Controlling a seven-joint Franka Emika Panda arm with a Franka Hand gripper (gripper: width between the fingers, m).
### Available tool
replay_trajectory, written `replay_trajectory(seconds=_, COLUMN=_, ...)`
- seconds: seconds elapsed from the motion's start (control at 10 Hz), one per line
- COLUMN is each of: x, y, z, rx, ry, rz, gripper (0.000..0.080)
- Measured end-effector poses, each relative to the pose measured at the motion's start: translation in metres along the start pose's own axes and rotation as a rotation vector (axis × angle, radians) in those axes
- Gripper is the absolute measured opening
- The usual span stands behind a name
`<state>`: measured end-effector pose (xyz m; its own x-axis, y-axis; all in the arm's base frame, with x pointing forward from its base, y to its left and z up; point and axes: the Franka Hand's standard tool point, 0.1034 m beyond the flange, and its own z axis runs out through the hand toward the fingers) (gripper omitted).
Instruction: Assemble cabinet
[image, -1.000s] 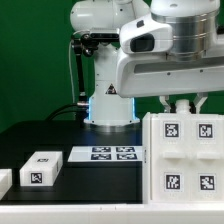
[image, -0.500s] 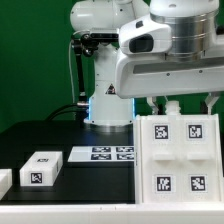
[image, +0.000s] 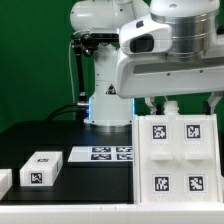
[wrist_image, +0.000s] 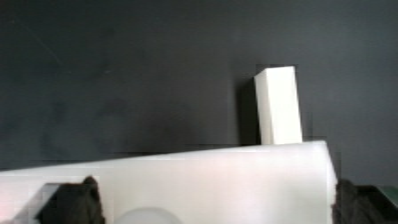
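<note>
The cabinet (image: 176, 156), a large white box whose face shows four tagged square panels, stands on the black table at the exterior view's right. My gripper (image: 186, 103) hangs right over its top edge, jaws spread wide, one finger (image: 160, 104) near each side. In the wrist view the cabinet's white top (wrist_image: 196, 175) fills the whole gap between the two dark fingertips (wrist_image: 71, 203) of the gripper (wrist_image: 222, 203). I cannot tell whether the fingers touch it.
The marker board (image: 111, 153) lies flat in front of the robot base. A small white tagged block (image: 42, 168) and another white piece (image: 4, 181) lie at the exterior view's left. The wrist view shows a long white bar (wrist_image: 276, 105) on the table beyond the cabinet.
The fingers have spread from close together to wide apart. The cabinet has shifted a little toward the exterior view's left and slightly down. Little has changed in the last half second.
</note>
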<state>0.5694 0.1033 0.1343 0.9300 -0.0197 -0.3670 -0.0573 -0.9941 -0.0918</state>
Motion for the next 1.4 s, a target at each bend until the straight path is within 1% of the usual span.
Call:
replay_trajectory(seconds=0.2, x=0.009, y=0.003, z=-0.007, rx=0.004, ry=-0.001, rz=0.001, gripper=0.0649)
replay_trajectory(seconds=0.4, x=0.01, y=0.006, z=-0.016, rx=0.008, ry=-0.002, rz=0.007, gripper=0.0649)
replay_trajectory(seconds=0.6, x=0.001, y=0.005, z=-0.027, rx=0.007, ry=0.006, rz=0.008, gripper=0.0649)
replay_trajectory(seconds=0.7, x=-0.009, y=0.006, z=-0.03, rx=0.005, ry=0.007, rz=0.006, gripper=0.0649)
replay_trajectory(seconds=0.9, x=-0.028, y=0.009, z=-0.029, rx=0.002, ry=0.036, rz=0.003, gripper=0.0649)
replay_trajectory(seconds=1.2, x=-0.027, y=0.01, z=-0.026, rx=0.002, ry=0.03, rz=0.004, gripper=0.0649)
replay_trajectory(seconds=1.3, x=-0.026, y=0.012, z=-0.024, rx=0.002, ry=0.04, rz=-0.002, gripper=0.0649)
replay_trajectory(seconds=1.4, x=-0.031, y=0.025, z=-0.013, rx=-0.001, ry=0.061, rz=-0.013, gripper=0.0649)
